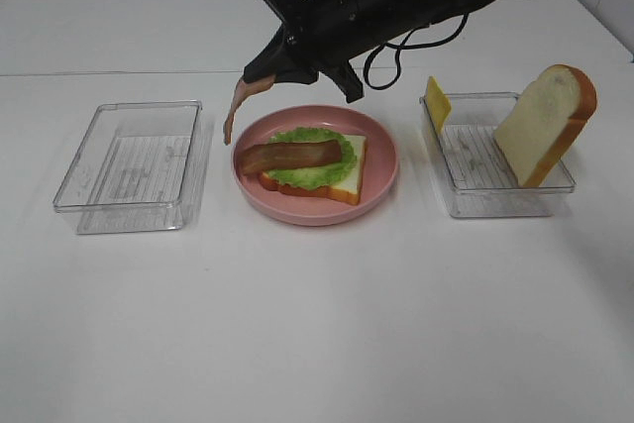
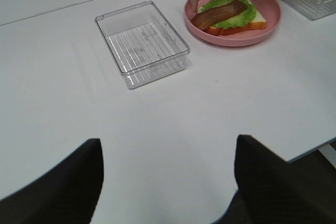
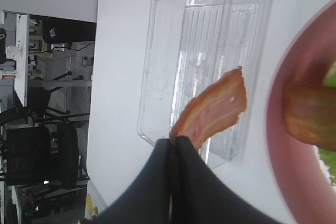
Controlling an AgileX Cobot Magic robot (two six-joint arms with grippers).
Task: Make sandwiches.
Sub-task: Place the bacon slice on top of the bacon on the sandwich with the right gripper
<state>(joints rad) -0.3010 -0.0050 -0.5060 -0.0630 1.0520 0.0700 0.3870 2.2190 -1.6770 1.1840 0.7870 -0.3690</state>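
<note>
1. While clamped on a bacon strip (image 1: 234,111) dangling just beside the pink plate (image 1: 389,160): right fingers (image 3: 152,187), mid bacon-laying.
2. Sandwich (image 1: 332,173) on plate: bread (image 1: 349,181), lettuce (image 1: 302,175), one strip (image 1: 292,156).
3. Left fingers (image 2: 58,182) apart, empty.
4. Next, likely: shift over lettuce, lower, release.

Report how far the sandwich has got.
Done: bottom bread slice on the pink plate, topped with lettuce and one bacon strip. In hand: the right gripper is shut on a second bacon strip, hanging by the plate's rim. Remaining: lay that strip, then the cheese slice and top bread slice standing in the right-hand tray.
</note>
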